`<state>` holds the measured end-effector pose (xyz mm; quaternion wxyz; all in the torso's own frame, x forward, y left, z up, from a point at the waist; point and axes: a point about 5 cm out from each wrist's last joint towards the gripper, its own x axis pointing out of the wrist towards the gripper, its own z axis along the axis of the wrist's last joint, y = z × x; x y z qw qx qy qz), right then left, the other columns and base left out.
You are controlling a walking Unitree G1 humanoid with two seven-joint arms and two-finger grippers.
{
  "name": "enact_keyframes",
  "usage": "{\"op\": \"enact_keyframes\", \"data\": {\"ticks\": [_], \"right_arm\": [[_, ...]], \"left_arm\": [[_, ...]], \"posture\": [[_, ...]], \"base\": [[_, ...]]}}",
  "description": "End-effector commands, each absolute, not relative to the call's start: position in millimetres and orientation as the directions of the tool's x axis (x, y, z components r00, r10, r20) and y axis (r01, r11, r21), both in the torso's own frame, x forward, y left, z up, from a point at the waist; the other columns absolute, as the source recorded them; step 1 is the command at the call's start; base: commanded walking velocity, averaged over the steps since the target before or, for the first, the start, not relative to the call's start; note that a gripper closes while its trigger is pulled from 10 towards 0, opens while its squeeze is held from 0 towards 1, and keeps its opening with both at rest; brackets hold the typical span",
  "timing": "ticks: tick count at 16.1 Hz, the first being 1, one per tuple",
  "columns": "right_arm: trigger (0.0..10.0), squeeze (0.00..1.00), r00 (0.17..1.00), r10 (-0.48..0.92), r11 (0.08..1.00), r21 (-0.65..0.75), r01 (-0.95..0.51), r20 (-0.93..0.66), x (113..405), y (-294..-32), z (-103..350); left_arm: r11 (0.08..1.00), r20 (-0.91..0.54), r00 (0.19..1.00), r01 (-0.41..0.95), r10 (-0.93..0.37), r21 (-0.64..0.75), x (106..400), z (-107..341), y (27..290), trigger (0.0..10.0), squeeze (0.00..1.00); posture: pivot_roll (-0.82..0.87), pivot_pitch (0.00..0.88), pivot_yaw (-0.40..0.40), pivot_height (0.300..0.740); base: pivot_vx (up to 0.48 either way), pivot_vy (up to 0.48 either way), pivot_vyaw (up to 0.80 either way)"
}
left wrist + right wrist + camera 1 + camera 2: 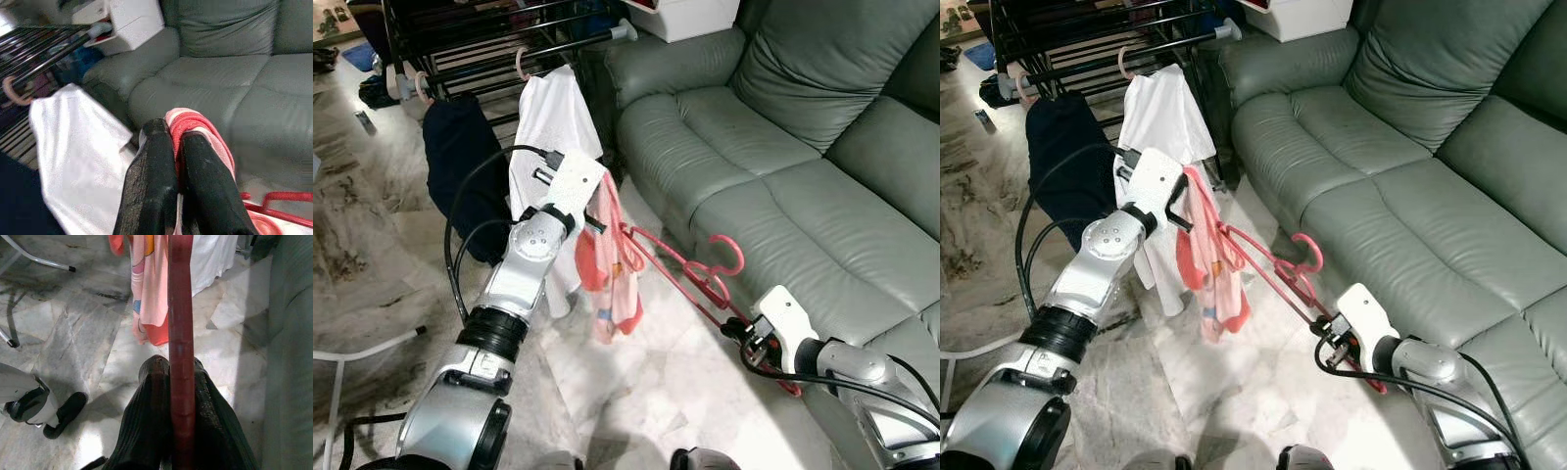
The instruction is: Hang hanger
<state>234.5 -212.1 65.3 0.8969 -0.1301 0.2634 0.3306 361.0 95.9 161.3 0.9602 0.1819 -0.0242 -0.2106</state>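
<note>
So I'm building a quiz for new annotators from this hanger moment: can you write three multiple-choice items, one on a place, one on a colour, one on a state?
1. Where does the white shirt hang?
A. On the drying rack
B. Over the sofa arm
C. On the floor

2. What colour is the hanger held between the two grippers?
A. Black
B. Red
C. White

3. What are the right gripper fingers doing?
A. Spread wide, holding nothing
C. Resting on the sofa
B. Shut on the hanger

Answers: 1 A, its hook sits over a rack bar; 2 B, the red frame runs from the left gripper, shut on the pink garment, to the right gripper; 3 B, the right wrist view shows both fingers pressed against the red bar.
</note>
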Motion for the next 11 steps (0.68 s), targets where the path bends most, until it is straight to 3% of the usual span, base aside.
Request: {"op": "enact_keyframes", "data": {"ticks": [1, 6, 11], "right_arm": [[10.0, 0.00, 0.661, 0.517, 0.756, -0.071, -0.650, -0.543, 238, -214, 68], [10.0, 0.00, 0.639, 0.543, 0.761, -0.001, -0.648, -0.544, 242, -206, 59], [10.0, 0.00, 0.661, 0.497, 0.777, -0.050, -0.627, -0.562, 232, -221, 61]], "left_arm": [[0.835, 0.015, 0.892, 0.418, -0.452, 0.358, 358, 171, 92, 10.0, 0.00], [0.739, 0.096, 0.768, 0.562, -0.633, 0.372, 334, 184, 57, 10.0, 0.00], [0.734, 0.054, 0.838, 0.442, -0.543, 0.516, 343, 172, 77, 10.0, 0.00]], "posture": [[-0.08, 0.055, 0.055, 0.740], [-0.07, 0.054, 0.050, 0.740], [-0.07, 0.054, 0.051, 0.740]], "base": [[0.000, 0.000, 0.00], [0.000, 0.000, 0.00], [0.000, 0.000, 0.00]]}}
